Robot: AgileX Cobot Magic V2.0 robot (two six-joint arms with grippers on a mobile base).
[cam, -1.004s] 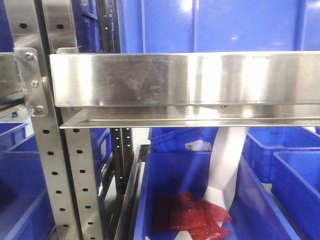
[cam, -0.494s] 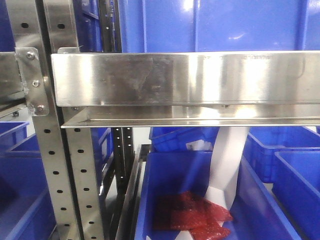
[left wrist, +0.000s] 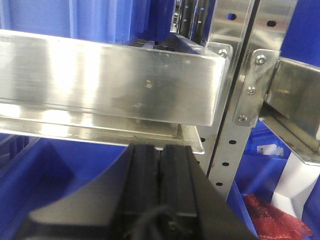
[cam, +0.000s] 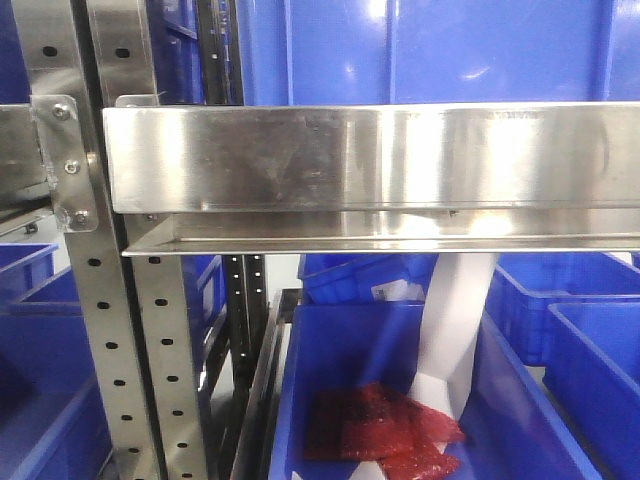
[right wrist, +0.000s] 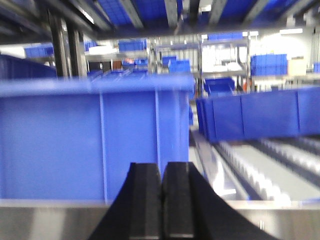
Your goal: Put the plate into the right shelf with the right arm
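The plate is not in any view. The right shelf point(cam: 370, 155) is a shiny steel beam across the front view, bolted to perforated uprights point(cam: 100, 330). Neither gripper shows in the front view. In the right wrist view my right gripper point(right wrist: 162, 172) is shut with nothing between its jaws, just above a steel beam edge point(right wrist: 50, 220) and facing a blue bin point(right wrist: 95, 140) on the shelf. In the left wrist view my left gripper point(left wrist: 160, 152) is shut and empty, just below a steel shelf beam point(left wrist: 100, 75).
Blue bins point(cam: 420, 50) stand on the shelf above the beam. Below it, a blue bin point(cam: 350, 360) holds red packets point(cam: 385, 435) and a white strip point(cam: 455, 320). Roller tracks point(right wrist: 280, 170) run to the right of the bin in the right wrist view.
The front view shifted a little: the beam and uprights sit a few pixels further right than two seconds ago. Nothing else differs.
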